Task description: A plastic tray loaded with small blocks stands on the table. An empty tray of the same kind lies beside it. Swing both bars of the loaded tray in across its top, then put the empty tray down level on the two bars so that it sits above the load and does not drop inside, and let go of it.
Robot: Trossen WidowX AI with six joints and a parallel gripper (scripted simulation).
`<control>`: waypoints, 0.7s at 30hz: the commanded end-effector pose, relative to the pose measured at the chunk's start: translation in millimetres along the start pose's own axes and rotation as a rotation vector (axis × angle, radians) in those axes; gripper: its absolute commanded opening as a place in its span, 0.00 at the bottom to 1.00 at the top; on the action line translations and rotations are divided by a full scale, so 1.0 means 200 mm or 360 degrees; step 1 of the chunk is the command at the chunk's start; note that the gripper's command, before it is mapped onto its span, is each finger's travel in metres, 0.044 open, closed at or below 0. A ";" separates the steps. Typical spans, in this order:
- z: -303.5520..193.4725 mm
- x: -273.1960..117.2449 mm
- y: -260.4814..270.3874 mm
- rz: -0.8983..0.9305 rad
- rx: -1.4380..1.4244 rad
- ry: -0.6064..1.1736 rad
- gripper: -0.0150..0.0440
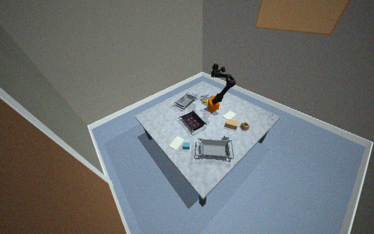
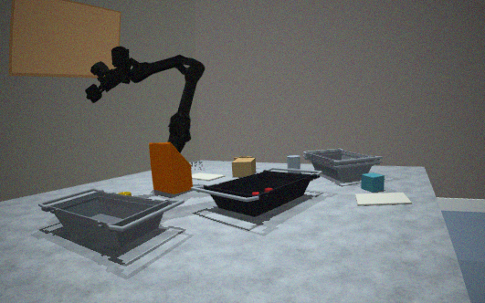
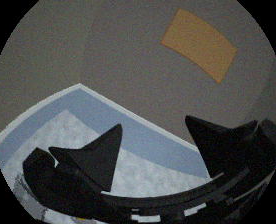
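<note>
The loaded tray (image 1: pixel 189 121) (image 2: pixel 251 206) is black, stands upright at mid-table and holds several small red blocks (image 2: pixel 269 192). One wire bar (image 2: pixel 235 196) juts out over its near end in the exterior view, and the other bar (image 2: pixel 297 171) is out at the far end. A grey empty tray (image 1: pixel 184 101) (image 2: pixel 130 237) stands at one side of it; a second grey empty tray (image 1: pixel 214 149) (image 2: pixel 346 172) stands at the other side. Both are upright with bars out at their ends. My gripper (image 2: pixel 95 81) (image 3: pixel 154 123) is open and empty, high above the table, away from the trays.
The orange arm base (image 1: pixel 213 105) (image 2: pixel 169 169) stands near the loaded tray. Also on the table are a tan block (image 1: pixel 232 124) (image 2: pixel 244 168), a small tan box (image 1: pixel 245 126), a teal cube (image 1: pixel 186 145) (image 2: pixel 373 182), a grey cylinder (image 2: pixel 293 161), pale sheets (image 1: pixel 177 142) (image 2: pixel 384 199) and a yellow item (image 1: pixel 205 101).
</note>
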State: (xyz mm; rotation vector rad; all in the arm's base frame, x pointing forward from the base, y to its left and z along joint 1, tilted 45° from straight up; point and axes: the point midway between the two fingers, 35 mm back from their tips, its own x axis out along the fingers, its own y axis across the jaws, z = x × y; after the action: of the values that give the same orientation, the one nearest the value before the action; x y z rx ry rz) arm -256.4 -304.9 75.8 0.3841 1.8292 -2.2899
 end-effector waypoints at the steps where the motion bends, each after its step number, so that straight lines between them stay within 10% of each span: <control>1: 0.00 0.00 0.00 0.0000 0.0000 0.0000 0.89; 12: 0.09 -0.08 0.12 0.0120 -0.0096 -0.0116 0.40; 21: 0.32 -0.55 0.62 0.0652 -0.0523 -0.0559 0.39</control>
State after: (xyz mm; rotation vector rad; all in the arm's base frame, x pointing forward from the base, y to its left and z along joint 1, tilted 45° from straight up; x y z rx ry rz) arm -167.0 -376.9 30.6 0.2740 1.7522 -1.8264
